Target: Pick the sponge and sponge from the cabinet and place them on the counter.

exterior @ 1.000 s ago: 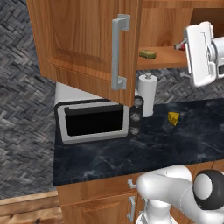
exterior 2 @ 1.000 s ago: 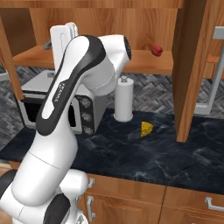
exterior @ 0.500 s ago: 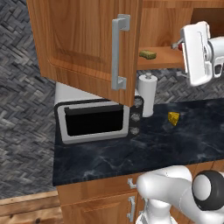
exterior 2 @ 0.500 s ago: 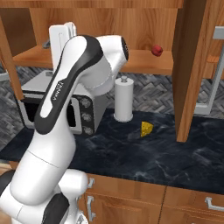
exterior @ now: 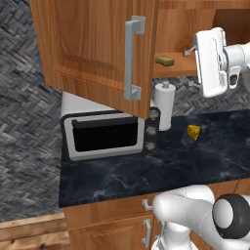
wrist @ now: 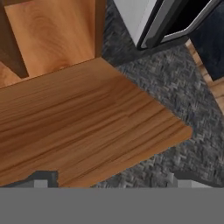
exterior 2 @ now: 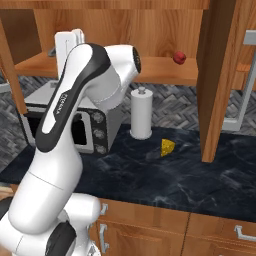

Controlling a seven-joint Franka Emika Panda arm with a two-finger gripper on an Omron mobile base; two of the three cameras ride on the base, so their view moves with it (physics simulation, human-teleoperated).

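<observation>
Sponge, olive-yellow, lying on cabinet inner shelf just right of open door edge, above paper towel roll. Arm raised to shelf height, elbow bent high, white hand level with shelf and well right of sponge, apart from it. Gripper spread wide, holding nothing, 1 fingertip at shelf height, the other below shelf in front of grey wall. Cheese wedge on marbled counter, near microwave. Red fruit on shelf, right side.

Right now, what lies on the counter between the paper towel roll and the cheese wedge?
Nothing: in the right base view, bare counter separates roll and cheese.
</observation>
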